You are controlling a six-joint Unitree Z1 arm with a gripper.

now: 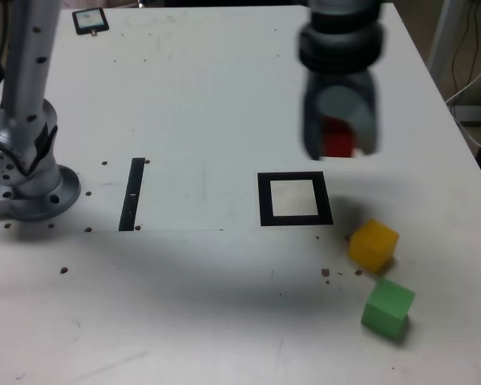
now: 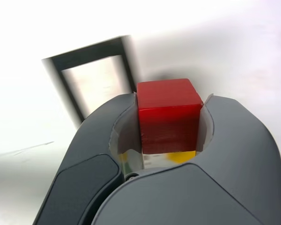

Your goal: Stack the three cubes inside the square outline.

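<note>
My gripper hangs above the table, shut on the red cube, which shows between the grey jaws. In the wrist view the red cube sits clamped between both jaws of my gripper, with the square outline on the table beyond it. The black square outline with its white centre lies just in front of and slightly to the exterior view's left of the gripper. The yellow cube rests to the exterior view's right of the outline, and the green cube lies nearer the front edge.
The arm's base stands at the exterior view's left. A narrow black strip lies between base and outline. A small dark card sits at the far left corner. The table's right edge is close to the cubes.
</note>
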